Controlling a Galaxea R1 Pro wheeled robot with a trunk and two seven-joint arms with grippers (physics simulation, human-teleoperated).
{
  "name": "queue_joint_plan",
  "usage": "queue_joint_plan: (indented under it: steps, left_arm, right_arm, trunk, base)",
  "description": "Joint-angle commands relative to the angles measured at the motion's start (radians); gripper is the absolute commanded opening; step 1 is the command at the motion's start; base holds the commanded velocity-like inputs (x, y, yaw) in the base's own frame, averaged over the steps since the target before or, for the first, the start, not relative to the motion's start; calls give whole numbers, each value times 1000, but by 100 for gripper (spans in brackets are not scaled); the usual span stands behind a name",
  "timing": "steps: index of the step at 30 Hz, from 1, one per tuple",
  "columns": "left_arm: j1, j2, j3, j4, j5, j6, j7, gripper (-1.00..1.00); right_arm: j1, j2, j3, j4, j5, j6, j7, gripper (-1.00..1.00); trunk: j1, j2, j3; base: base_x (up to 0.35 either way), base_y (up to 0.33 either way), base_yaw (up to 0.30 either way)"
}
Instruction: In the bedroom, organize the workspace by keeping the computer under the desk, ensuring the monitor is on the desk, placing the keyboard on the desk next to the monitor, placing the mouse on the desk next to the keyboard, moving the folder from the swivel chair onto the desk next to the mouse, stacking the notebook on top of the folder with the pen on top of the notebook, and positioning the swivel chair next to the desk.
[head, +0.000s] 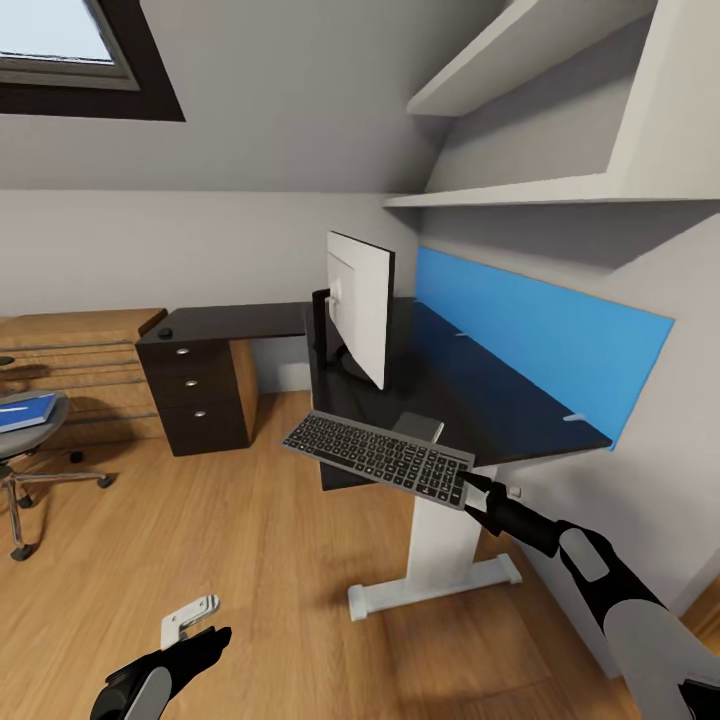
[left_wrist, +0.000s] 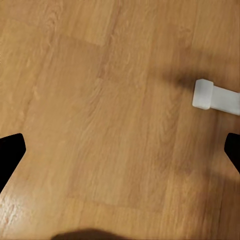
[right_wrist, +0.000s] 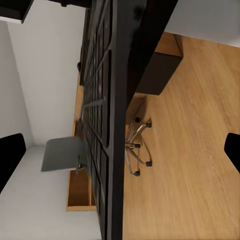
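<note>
Head view, surface: the black L-shaped desk (head: 470, 390) stands against the wall with a blue panel (head: 545, 335) behind it.
Head view, on the surface: the monitor (head: 362, 305) stands upright near the front edge, its white back toward me; a small dark mouse (head: 165, 333) sits on the far wing, above the black drawer unit (head: 197, 395).
Head view, chair as carrier: the swivel chair (head: 25, 455) is well apart from the desk at the left edge, and the blue folder (head: 25, 411) lies on its seat.
Head view, my right fingers (head: 475, 490): wide open around the near right end of the keyboard (head: 380, 455).
Head view, keyboard: resting on the desk's front edge, partly over the floor (head: 250, 560), in front of the monitor.
Head view, my left fingers (head: 200, 625): low over the floor, holding nothing; I cannot tell from here how wide they stand.
Left wrist view, my left fingers (left_wrist: 11, 155): spread wide, with bare wood floor (left_wrist: 100, 110) between them.
Left wrist view, other: the white foot of a desk leg (left_wrist: 212, 96) lies on the floor near one tip.
Right wrist view, keyboard (right_wrist: 102, 125): seen edge-on, a dark band running straight out from between my open fingers.
Right wrist view, beyond it: the chair's chrome base (right_wrist: 137, 147) stands on the floor, well away.
</note>
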Motion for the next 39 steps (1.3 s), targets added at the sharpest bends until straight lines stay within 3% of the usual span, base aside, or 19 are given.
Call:
queue_joint_plan:
  steps: [1,5,9,39]
  left_arm:
    - [-1,1,-3,-1,10,1,10,100]
    - [-1,1,-3,-1,11,1,10,100]
    - [-1,1,-2,-1,11,1,9,100]
    - [-1,3,-1,-1,17,1,7,100]
  right_arm:
    - [-1,0,-4,0,0,6,2,100]
    - [-1,0,-4,0,0,6,2,100]
    - [-1,0,-4,0,0,6,2,100]
    - [-1,0,-4,0,0,5,2,100]
  trunk:
    - [0,0,-1]
    - [0,0,-1]
    - [-15,28,12]
    - [-15,28,12]
  base:
    - [0,1,0]
    - [0,0,0]
    - [0,0,0]
    - [0,59,0]
